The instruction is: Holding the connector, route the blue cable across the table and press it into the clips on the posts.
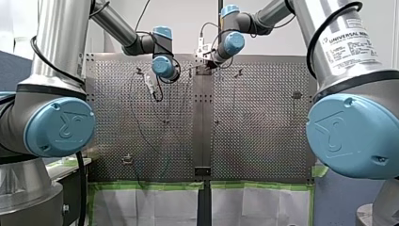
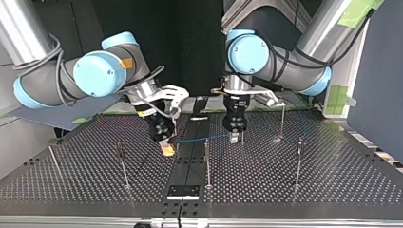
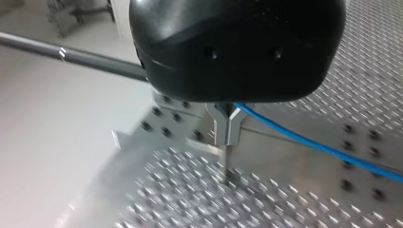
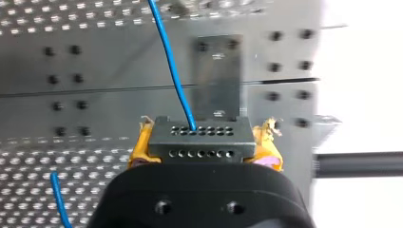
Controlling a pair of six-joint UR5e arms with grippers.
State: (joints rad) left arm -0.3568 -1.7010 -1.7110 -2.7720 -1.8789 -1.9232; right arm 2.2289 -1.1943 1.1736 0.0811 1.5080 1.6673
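We see a big grey surface [image 2: 309, 185] full of little holes, with a plain dark strip [image 2: 190, 156] down its middle. Our two big arms reach in over it. In the top view our right arm [image 2: 95, 73] comes in at the left and our left arm [image 2: 285, 66] comes in at the right. Both bend down near the middle of the surface.

Our left claw [image 2: 234, 137] is black and points straight down, low over the surface, just beside the strip. In its own wrist view its metal fingers [image 3: 223, 126] are pinched together on the blue cable [image 3: 323, 148], which comes out from between them.

Our right claw [image 2: 166, 148] leans over at the other side of the strip. It is clenched on the connector [image 4: 199, 140].

Thin posts [image 2: 207, 164] stand straight up on the surface, well apart from each other. Their clips are too small for us to make out.

In the top view the blue cable runs in the air from our right claw, across the strip, to our left claw.

The connector is a small black block with two rows of tiny holes. It sits squeezed between the yellow pads [image 4: 140, 154], and the blue cable goes out of its upper row
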